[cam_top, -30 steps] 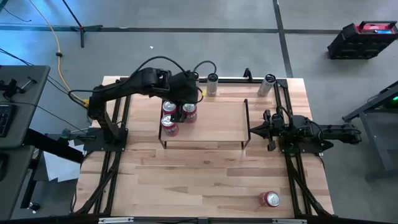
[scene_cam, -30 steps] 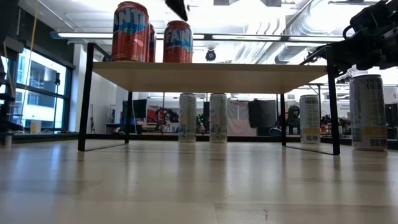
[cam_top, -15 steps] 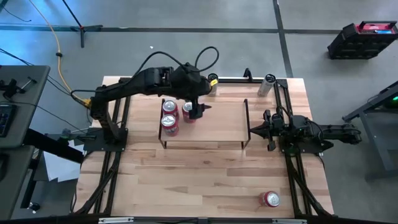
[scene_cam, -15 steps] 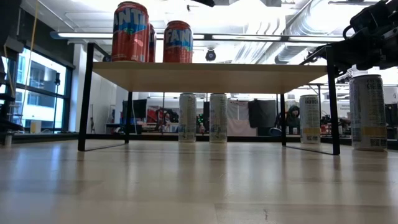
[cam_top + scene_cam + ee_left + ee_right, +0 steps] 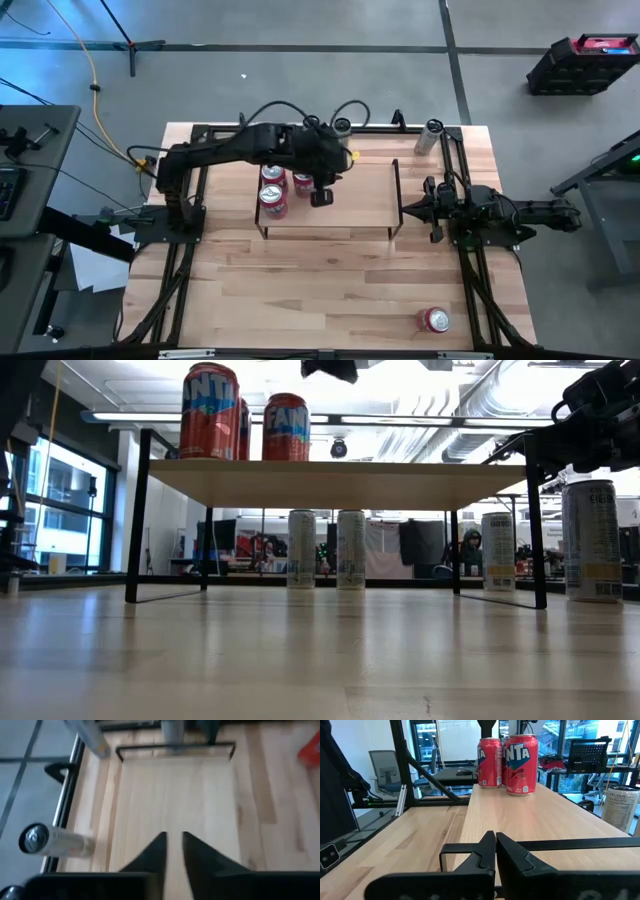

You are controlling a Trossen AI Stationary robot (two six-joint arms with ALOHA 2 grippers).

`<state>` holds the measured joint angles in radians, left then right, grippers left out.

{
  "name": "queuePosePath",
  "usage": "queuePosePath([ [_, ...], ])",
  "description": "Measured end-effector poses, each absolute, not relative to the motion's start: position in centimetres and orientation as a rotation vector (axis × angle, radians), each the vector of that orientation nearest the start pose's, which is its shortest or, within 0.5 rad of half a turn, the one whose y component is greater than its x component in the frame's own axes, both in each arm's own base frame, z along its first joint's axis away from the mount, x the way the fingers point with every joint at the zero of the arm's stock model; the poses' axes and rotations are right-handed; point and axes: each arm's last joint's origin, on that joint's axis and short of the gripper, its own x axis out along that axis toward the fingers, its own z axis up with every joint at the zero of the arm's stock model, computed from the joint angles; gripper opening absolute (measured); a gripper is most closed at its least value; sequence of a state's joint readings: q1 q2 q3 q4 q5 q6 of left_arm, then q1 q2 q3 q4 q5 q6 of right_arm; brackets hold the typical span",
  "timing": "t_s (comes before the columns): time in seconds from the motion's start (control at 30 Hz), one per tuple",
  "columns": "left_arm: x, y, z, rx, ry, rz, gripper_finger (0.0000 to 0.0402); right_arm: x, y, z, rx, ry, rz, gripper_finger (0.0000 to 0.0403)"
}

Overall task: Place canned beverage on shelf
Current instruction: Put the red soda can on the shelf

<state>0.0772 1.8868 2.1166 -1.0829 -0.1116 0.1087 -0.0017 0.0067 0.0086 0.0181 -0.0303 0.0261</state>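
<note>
The shelf point(image 5: 350, 195) is a low light-wood board on a black wire frame at the table's far middle. Three red cans point(image 5: 272, 200) stand on its left end, also seen in the low view point(image 5: 210, 410) and the right wrist view point(image 5: 520, 762). My left gripper point(image 5: 321, 197) hovers above the board just right of the cans. Its fingers point(image 5: 174, 840) are shut to a thin slit with nothing between them. My right gripper point(image 5: 410, 210) rests shut point(image 5: 495, 840) off the shelf's right end rail, pointing level at it.
Another red can point(image 5: 435, 320) lies on the table at the near right. Several slim white cans point(image 5: 351, 550) stand along the far edge behind the shelf, two of them in the high view point(image 5: 342, 125) point(image 5: 430, 135). The right half of the shelf board point(image 5: 175, 795) is bare.
My left gripper has drawn away from the red cans toward the table's right and a little toward the near edge, staying above the shelf board. The three red cans stand where they were.
</note>
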Motion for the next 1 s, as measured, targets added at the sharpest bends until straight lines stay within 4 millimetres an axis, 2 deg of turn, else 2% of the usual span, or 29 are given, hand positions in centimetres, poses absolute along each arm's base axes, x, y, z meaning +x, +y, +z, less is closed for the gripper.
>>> queuePosePath([
  [0.1, 39.1, 3.4, 39.2, 0.114, 0.881, 0.138, 0.0008, 9.8, 0.1, 16.8, 0.025, -0.019, 0.029, 0.0],
  [0.63, 38.4, 4.1, 38.8, 0.174, 0.955, 0.317, 0.0001, 9.8, 0.1, 16.8, 0.026, -0.019, 0.029, 0.0],
  [0.8, 38.3, 4.7, 38.2, 0.152, 1.004, 0.335, 0.0001, 9.8, 0.1, 16.8, 0.026, -0.019, 0.029, 0.0],
  [1.0, 38.5, 4.2, 37.4, 0.178, 1.06, 0.301, 0.0, 9.8, 0.1, 16.8, 0.025, -0.019, 0.029, 0.0],
])
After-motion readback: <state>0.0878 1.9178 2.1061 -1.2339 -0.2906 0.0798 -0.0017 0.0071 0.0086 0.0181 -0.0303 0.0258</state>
